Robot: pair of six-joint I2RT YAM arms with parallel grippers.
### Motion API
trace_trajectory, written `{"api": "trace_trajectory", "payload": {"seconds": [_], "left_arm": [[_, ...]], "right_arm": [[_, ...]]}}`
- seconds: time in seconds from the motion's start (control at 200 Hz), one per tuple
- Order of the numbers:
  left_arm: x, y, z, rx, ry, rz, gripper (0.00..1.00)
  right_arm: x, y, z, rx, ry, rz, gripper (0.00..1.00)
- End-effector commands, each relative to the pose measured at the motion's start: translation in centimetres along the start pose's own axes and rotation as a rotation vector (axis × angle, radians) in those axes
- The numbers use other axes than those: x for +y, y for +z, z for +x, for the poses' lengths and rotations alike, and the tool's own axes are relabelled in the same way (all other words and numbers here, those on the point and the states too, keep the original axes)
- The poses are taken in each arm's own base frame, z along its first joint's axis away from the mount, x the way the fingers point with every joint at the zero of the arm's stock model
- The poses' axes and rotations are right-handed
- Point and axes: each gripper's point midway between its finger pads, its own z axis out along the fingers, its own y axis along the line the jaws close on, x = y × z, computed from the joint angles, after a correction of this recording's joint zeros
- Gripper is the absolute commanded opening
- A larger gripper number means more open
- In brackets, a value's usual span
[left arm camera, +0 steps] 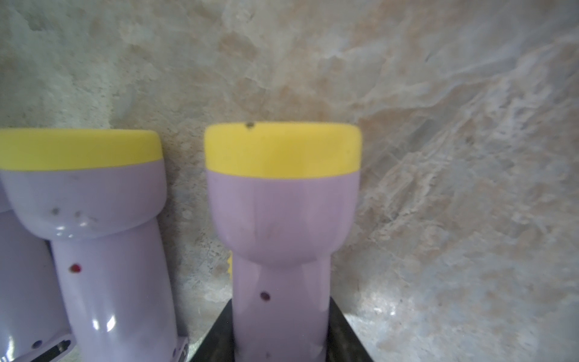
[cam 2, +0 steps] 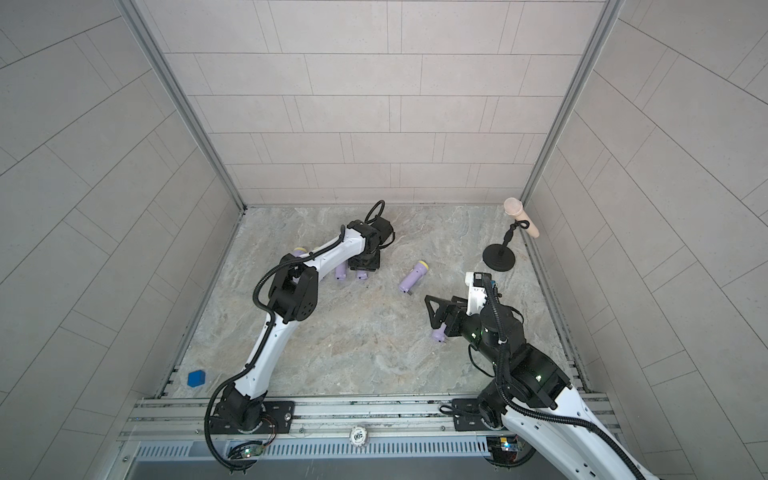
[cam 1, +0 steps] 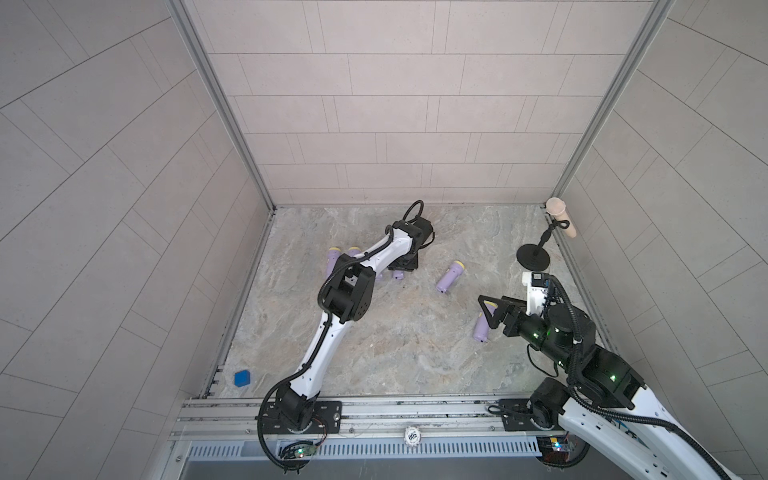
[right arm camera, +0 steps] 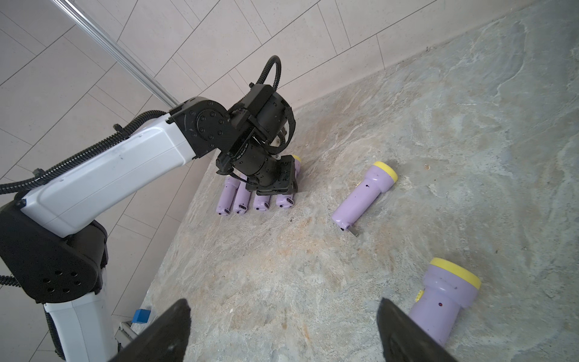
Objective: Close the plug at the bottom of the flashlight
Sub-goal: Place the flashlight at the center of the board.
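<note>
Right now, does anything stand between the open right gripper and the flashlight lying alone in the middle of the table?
Nothing visible does. In the right wrist view only bare table lies between the right gripper and that middle flashlight. A nearer flashlight lies beside one finger, off that line.

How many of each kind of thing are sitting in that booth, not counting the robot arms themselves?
Purple flashlight: 6
Blue block: 1
Microphone on a stand: 1
Total: 8
</note>
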Motion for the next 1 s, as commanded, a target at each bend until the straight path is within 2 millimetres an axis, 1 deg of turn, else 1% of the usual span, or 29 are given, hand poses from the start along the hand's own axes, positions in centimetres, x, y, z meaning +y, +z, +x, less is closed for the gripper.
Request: {"api": "trace_trajectory", "payload": {"seconds": [0.0, 0.17, 0.21, 0.27, 0.33, 0.385, 0.46, 0.495, 0.575, 0.76, 0.991], "left_arm": [[0.3, 1.0, 0.8, 0.027, 0.006, -0.044, 0.14], [0.3, 1.2, 0.7, 0.033, 0.006, -0.043, 0.26], [0.2, 1.2, 0.7, 0.033, 0.008, -0.043, 0.32], [0.3, 1.2, 0.7, 0.031, 0.009, -0.046, 0.37], [0.3, 1.1, 0.6, 0.027, 0.009, -0.048, 0.46], [0.5, 1.1, 0.5, 0.026, 0.008, -0.052, 0.49], [0.5, 1.1, 0.4, 0.024, 0.008, -0.053, 0.56], [0.5, 1.0, 0.5, 0.026, 0.01, -0.052, 0.57], [0.5, 1.0, 0.4, 0.024, 0.011, -0.054, 0.67], [0.4, 0.1, -0.1, 0.009, 0.008, -0.041, 0.68], [-0.3, -1.1, -0.5, -0.011, 0.006, -0.008, 0.69]], "right_arm": [[0.2, 0.0, -0.2, -0.011, 0.009, -0.013, 0.94], [0.2, 0.0, -0.3, -0.013, 0.008, -0.012, 0.94], [0.2, 0.0, -0.3, -0.012, 0.008, -0.013, 0.94], [0.2, 0.0, -0.3, -0.012, 0.007, -0.012, 0.94], [0.2, 0.0, -0.2, -0.01, 0.007, -0.01, 0.94], [0.2, 0.0, -0.2, -0.011, 0.008, -0.01, 0.94], [0.2, 0.0, -0.2, -0.011, 0.007, -0.01, 0.94], [0.1, 0.1, -0.2, -0.01, 0.008, -0.01, 0.94], [0.2, 0.0, -0.2, -0.012, 0.009, -0.012, 0.94], [0.2, 0.1, -0.2, -0.013, 0.009, -0.013, 0.94], [0.2, 0.1, -0.2, -0.013, 0.009, -0.012, 0.94]]}}
